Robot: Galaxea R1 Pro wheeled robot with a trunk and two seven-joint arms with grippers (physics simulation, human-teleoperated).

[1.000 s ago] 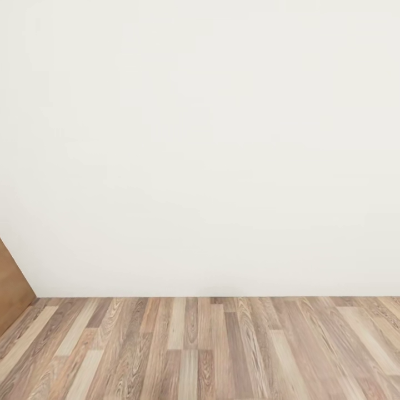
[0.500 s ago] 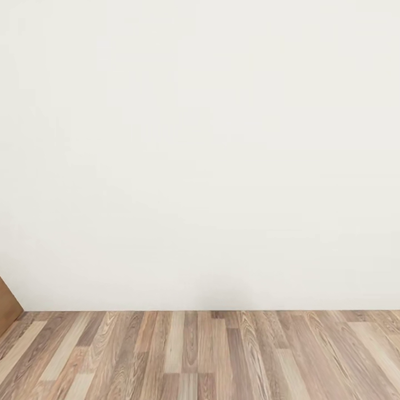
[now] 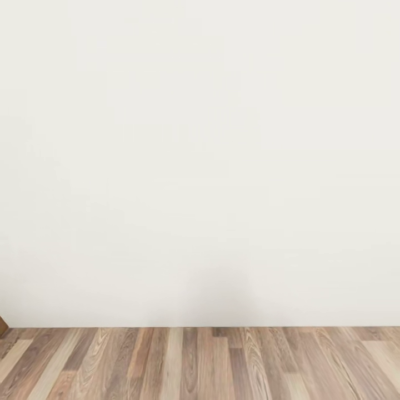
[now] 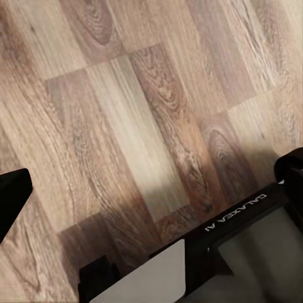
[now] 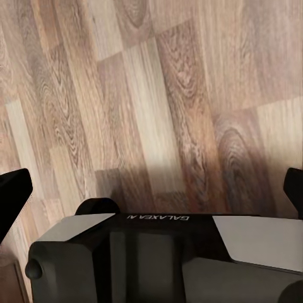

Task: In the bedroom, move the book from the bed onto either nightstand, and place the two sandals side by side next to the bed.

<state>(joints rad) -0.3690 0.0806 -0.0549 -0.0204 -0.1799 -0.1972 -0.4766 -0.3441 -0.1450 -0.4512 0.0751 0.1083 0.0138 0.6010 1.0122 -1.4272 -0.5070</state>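
Below the left gripper (image 4: 151, 183), fingers spread wide, lie wood floor planks (image 4: 126, 107) and the robot's base (image 4: 208, 252). The right gripper (image 5: 154, 186) is equally parted over the same boards. Farther off, a white wall (image 3: 200, 155); a brown sliver (image 3: 3, 325), perhaps furniture, at its foot.
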